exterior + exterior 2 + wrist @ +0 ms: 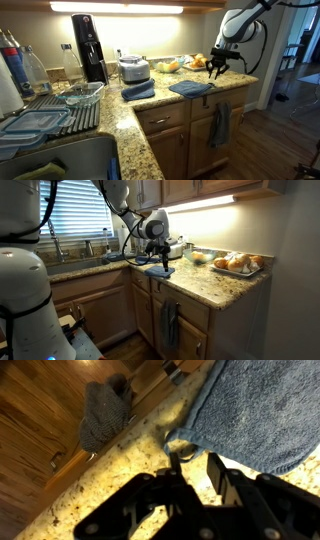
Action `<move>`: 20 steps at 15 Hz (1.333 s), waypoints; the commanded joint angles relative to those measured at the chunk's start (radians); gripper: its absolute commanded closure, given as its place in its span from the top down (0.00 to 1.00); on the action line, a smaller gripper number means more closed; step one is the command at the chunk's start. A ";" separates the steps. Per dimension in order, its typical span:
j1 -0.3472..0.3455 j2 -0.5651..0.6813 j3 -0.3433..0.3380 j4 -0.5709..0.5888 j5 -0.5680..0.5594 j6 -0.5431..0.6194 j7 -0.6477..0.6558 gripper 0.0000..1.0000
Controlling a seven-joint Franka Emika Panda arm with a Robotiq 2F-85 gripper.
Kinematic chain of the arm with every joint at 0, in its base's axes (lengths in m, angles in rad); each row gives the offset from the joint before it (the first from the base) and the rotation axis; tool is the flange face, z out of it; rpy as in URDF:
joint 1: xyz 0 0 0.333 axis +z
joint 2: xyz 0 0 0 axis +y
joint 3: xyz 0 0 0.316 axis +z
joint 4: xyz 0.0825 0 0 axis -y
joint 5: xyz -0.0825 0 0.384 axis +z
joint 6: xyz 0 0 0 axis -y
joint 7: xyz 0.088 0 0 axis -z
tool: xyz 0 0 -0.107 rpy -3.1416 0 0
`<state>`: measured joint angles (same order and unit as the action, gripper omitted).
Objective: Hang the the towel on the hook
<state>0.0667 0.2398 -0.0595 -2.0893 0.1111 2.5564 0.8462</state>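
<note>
The slate-blue towel [190,88] lies flat on the granite counter near its front edge. It also shows in an exterior view [158,269] and fills the upper right of the wrist view [250,405]. My gripper [216,73] hangs just above the counter, beside the towel's edge. In the wrist view its fingers [195,465] are open and empty over bare granite, next to the towel's corner. A darker grey-blue towel [219,125] hangs on the cabinet front below; it also shows in the other exterior view [170,323] and the wrist view [105,415]. The hook itself is visible on the drawer front.
A thicker folded blue towel [138,91] lies on the counter. A plate of onions and garlic [232,263] stands at the back. A soda maker [90,45], a small appliance [133,69] and a dish rack [50,115] stand near the sink.
</note>
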 commanded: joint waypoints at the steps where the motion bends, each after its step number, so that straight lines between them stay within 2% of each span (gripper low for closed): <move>1: 0.003 -0.020 -0.005 0.006 0.003 -0.078 0.055 0.66; 6: 0.001 0.005 -0.002 0.023 0.007 -0.151 0.111 0.98; 20: 0.010 0.066 -0.030 0.037 -0.057 -0.172 0.235 1.00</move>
<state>0.0669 0.3066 -0.0748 -2.0661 0.0803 2.4297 1.0363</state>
